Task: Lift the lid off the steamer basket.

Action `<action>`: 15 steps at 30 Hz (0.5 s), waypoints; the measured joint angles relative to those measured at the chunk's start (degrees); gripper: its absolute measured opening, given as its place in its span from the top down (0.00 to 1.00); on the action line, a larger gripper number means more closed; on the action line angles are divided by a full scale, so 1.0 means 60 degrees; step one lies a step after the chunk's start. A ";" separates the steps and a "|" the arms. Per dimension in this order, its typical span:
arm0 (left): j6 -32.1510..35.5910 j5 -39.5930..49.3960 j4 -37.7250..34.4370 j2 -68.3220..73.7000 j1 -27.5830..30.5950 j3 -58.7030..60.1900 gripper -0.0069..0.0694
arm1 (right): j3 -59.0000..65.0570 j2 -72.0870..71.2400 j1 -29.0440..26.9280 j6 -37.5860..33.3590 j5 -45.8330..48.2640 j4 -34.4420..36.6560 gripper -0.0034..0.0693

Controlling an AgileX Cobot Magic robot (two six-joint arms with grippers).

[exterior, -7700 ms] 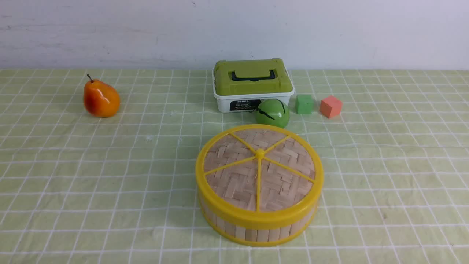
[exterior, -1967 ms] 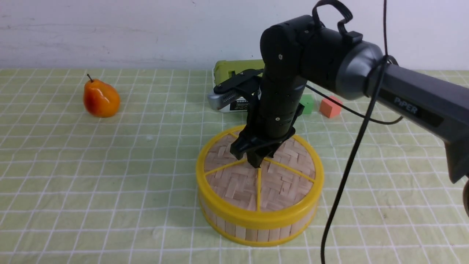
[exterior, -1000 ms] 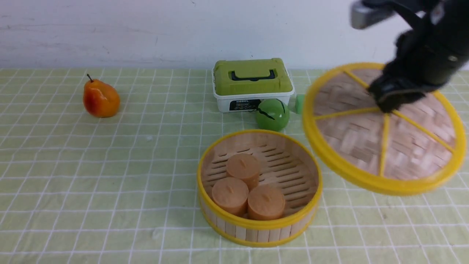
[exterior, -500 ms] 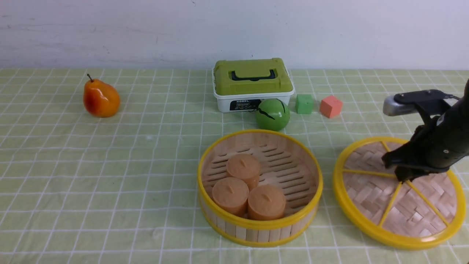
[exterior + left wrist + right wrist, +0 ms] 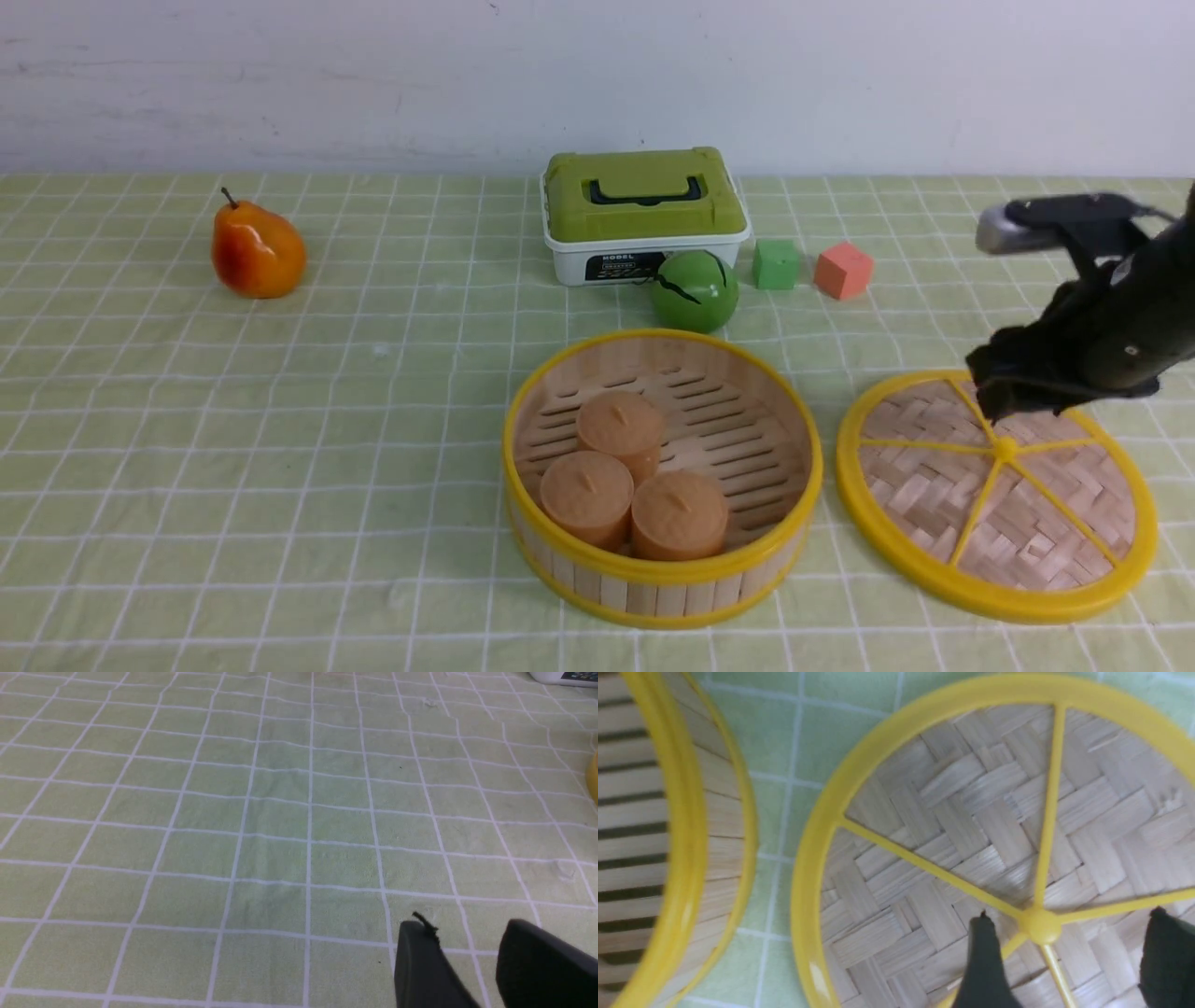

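two pieces lie apart: steamer basket (image 5: pixel 661 583), uncovered, just left of my right gripper (image 5: pixel 1016 411); lid (image 5: pixel 934 485) flat on the cloth (image 5: pixel 373 420) directly beneath it, jaws released, spread about the knob (image 5: pixel 1005 449). my left gripper (image 5: pixel 462 927) hangs parted too.

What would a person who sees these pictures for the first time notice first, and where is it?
The open steamer basket in the middle of the green checked cloth draws the eye, with three round tan cakes inside. The lid lies flat on the cloth to its right, apart from it, and the right gripper hovers over the knob at its centre, jaws open. An orange pear stands alone at far left.
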 joint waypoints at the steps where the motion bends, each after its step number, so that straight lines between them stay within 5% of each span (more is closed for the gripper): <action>1: 0.0000 0.0000 0.0000 0.0000 0.0000 0.0000 0.60 | 0.0000 -0.0438 0.0000 -0.0053 0.0000 0.0057 0.40; 3: 0.0000 0.0000 0.0000 0.0000 0.0000 0.0000 0.60 | 0.0036 -0.1123 0.0000 -0.0189 -0.0015 0.0172 0.44; 9: 0.0000 0.0000 0.0000 0.0000 0.0000 0.0000 0.60 | 0.1244 -0.4523 0.0000 -0.1239 -0.0348 0.1143 0.90; 15: 0.0000 0.0000 0.0000 0.0000 0.0000 0.0000 0.60 | 0.2757 -0.6853 0.0000 -0.1576 -0.0503 0.1828 0.98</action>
